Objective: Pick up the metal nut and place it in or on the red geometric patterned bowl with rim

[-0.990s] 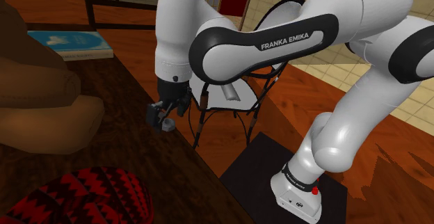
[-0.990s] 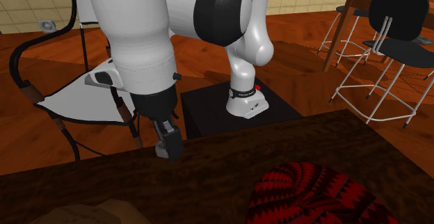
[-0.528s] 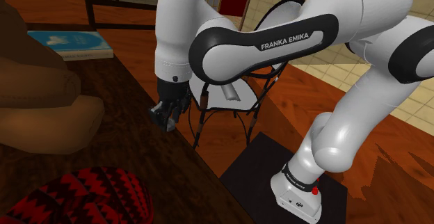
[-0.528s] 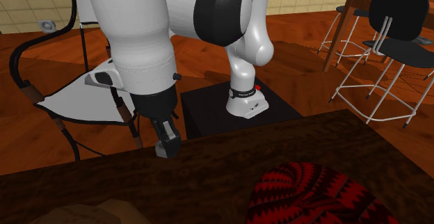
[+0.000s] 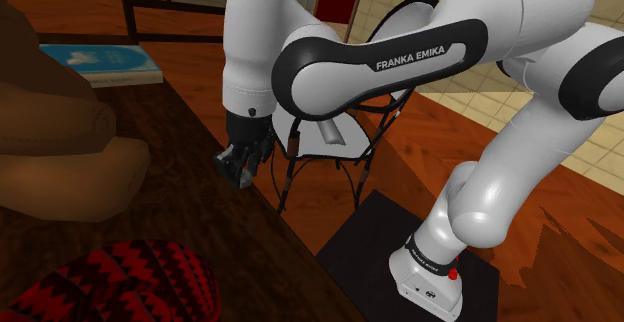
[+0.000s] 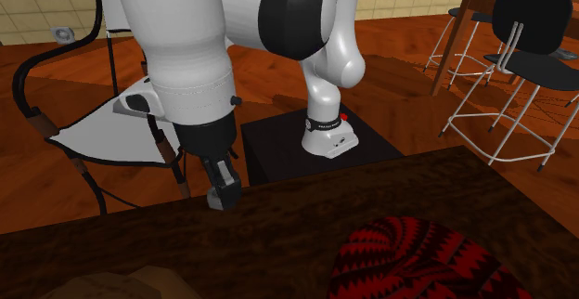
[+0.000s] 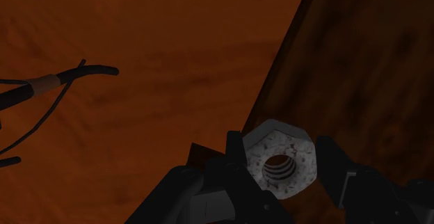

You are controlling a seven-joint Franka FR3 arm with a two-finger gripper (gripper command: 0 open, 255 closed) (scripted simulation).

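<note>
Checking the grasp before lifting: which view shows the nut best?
The wrist view: the grey nut sits clasped between the fingers, threaded hole facing the camera. In both exterior views the gripper hides most of it.

Second exterior view seemingly faces the shoulder view across the table (image 6: pixel 278 223).

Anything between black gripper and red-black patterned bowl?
Bare dark wooden tabletop between black gripper, clasping grey hex nut, and red-black patterned bowl; second exterior view.
</note>
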